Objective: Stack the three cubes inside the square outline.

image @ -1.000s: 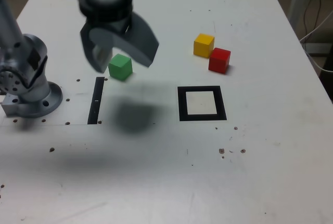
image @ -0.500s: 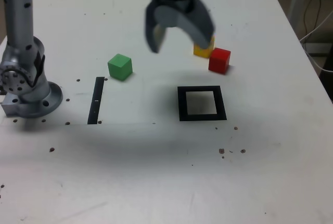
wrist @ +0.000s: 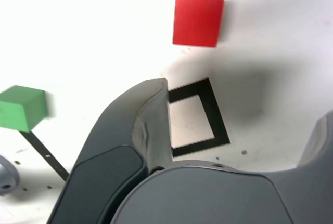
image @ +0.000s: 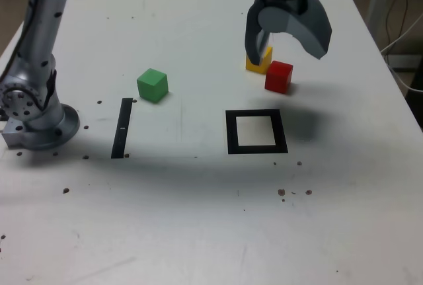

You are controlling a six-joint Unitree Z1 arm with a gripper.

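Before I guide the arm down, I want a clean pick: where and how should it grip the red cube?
Best from above, jaws across two opposite upright faces of the solid red cube, probably avoiding the side towards the yellow cube, which sits close by; its flat top faces up, uncovered.

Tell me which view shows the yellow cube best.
The exterior view: most of the yellow cube shows there, though the hand hides part of its top. The wrist view cuts it off at the frame's edge.
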